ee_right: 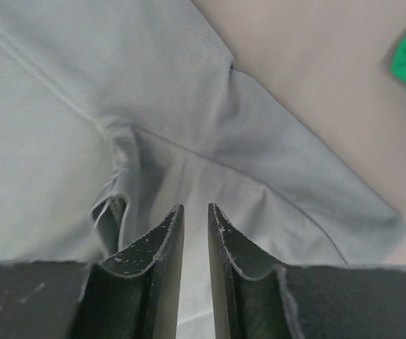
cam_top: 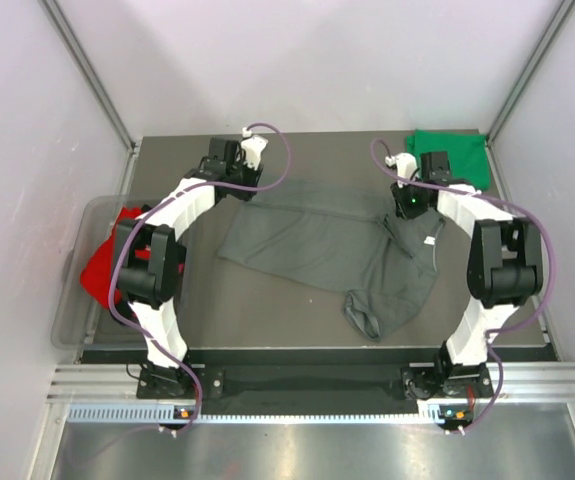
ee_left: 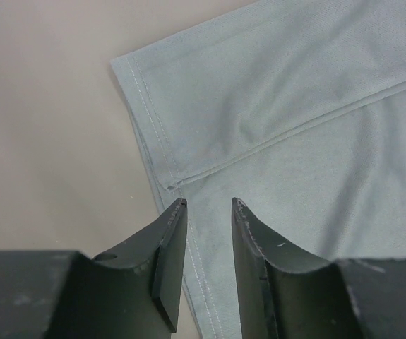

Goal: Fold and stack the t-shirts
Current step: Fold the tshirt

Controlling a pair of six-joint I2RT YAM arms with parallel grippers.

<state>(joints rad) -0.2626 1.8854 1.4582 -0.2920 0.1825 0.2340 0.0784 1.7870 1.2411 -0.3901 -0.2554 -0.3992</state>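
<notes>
1. We see the dark grey t-shirt (cam_top: 307,235) lying rumpled across the surface (cam_top: 267,320).
2. Our left fingers (ee_left: 166,261) stand apart, empty, over its hem.
3. Our right fingers (ee_right: 153,261) sit nearly closed on it; we cannot tell if they pinch cloth.

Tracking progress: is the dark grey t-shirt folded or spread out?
Mostly spread: the dark grey t-shirt sprawls rumpled across the table, layers overlapping, no compact fold.

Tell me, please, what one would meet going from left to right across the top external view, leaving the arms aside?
clear tub holding a red t-shirt → dark grey t-shirt spread on the table → green t-shirt
</notes>
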